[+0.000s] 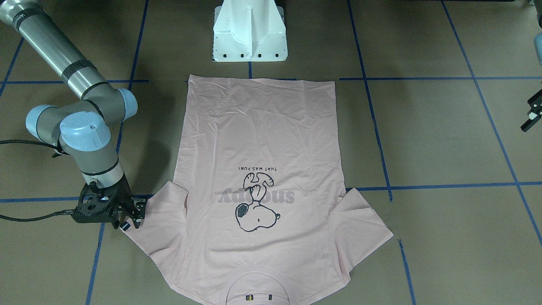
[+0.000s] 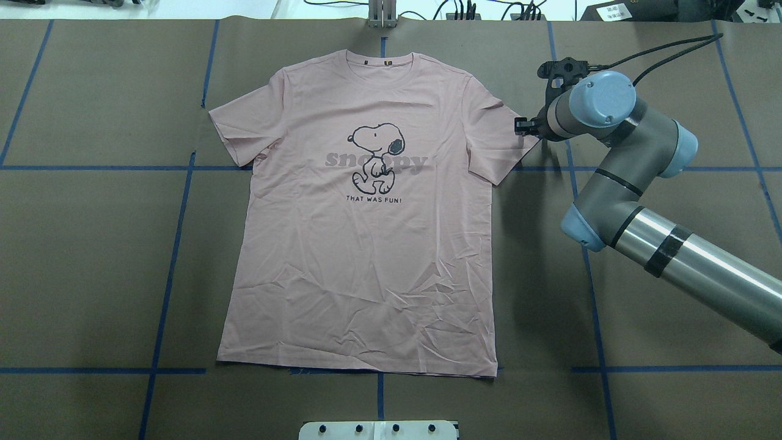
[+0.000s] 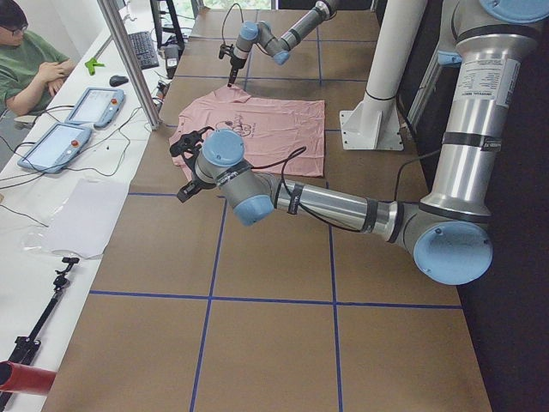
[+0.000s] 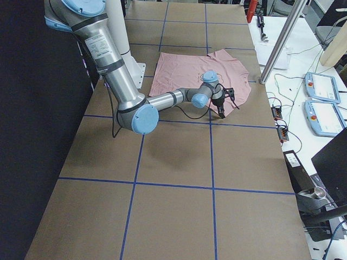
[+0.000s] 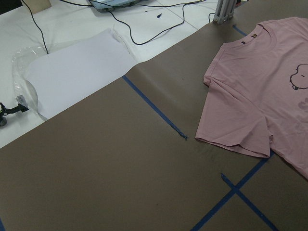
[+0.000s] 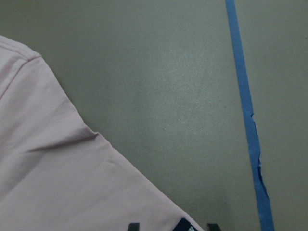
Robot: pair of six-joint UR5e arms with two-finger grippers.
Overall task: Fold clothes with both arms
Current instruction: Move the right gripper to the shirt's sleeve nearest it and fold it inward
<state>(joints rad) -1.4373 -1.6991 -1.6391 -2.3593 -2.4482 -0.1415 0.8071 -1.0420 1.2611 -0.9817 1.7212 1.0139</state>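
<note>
The clothes are one pale pink T-shirt (image 2: 366, 256) lying flat and print side up on the brown table, its collar on the far side from the robot's base. It also shows as the T-shirt (image 1: 262, 140) and the T-shirt (image 5: 260, 96). My right gripper (image 2: 524, 126) hangs low at the outer edge of one sleeve. Seen from its wrist, the right gripper (image 6: 172, 226) is open, with its fingertips either side of the sleeve's edge (image 6: 120, 159). My left gripper (image 1: 531, 114) stays well off the shirt past the other sleeve, and is open.
The white pedestal base (image 1: 250, 38) stands just beyond the shirt's hem. Blue tape lines (image 2: 171, 256) grid the brown table. Beyond the collar side lies a white desk with tablets (image 3: 73, 120), cables, a white sheet (image 5: 77, 72) and a seated person (image 3: 26, 69).
</note>
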